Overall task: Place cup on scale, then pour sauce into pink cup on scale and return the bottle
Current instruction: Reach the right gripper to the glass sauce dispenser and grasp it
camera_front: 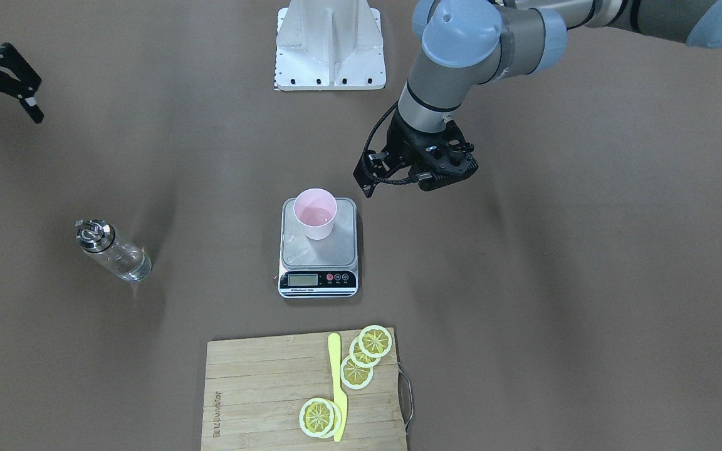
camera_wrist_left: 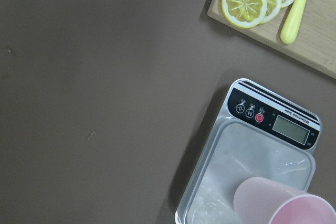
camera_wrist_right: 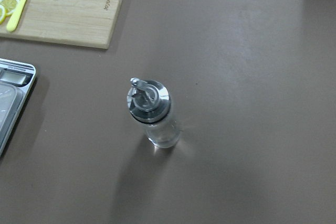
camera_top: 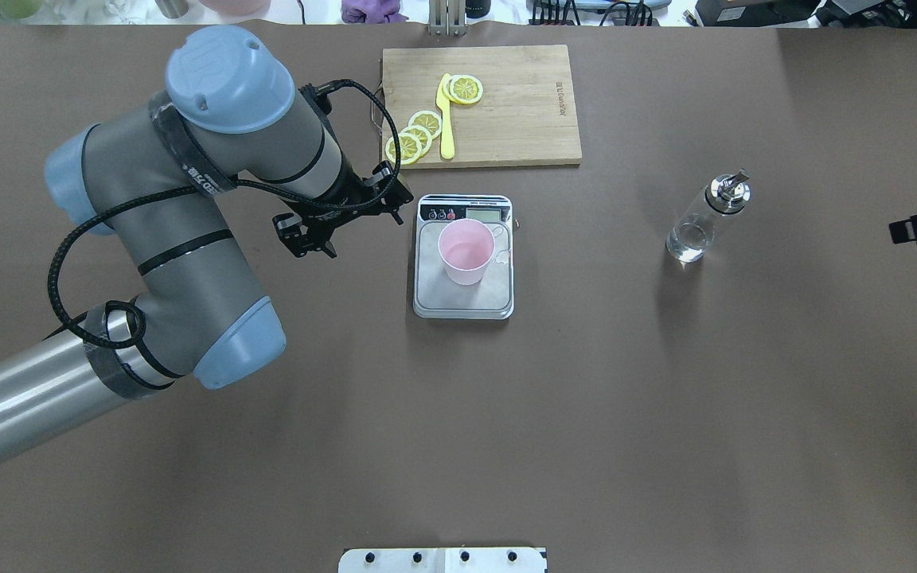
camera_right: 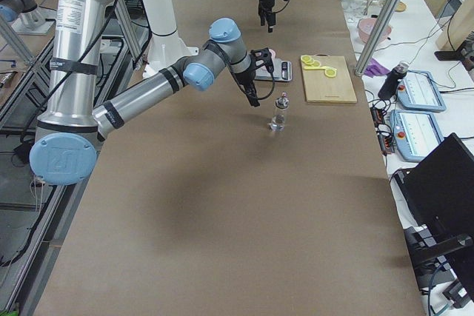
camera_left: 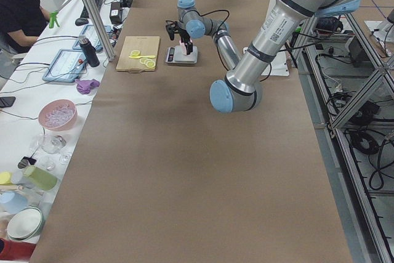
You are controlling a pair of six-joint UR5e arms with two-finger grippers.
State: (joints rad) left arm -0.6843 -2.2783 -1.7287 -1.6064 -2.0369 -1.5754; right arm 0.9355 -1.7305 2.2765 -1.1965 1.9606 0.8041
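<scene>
Cup [camera_top: 466, 251] stands upright on scale [camera_top: 427, 301] plate, just beside left end effector [camera_top: 343, 221], to its right & lower. That end effector hangs w/ fingers apart, nothing in it. So step 1 looks done; pour is next. Bottle [camera_top: 701, 227] stands upright on counter [camera_top: 586, 398], well apart from left end effector, and to the left of & below right end effector [camera_front: 2, 122], which is spread open & empty. Next move, I'd judge: right end effector drops to bottle, closes round glass below silver collar, lifts, carries it over cup, tips spout in slowly. Glass is prob. slick, so grip needs to be square. Left arm should be out of pour path.
</scene>
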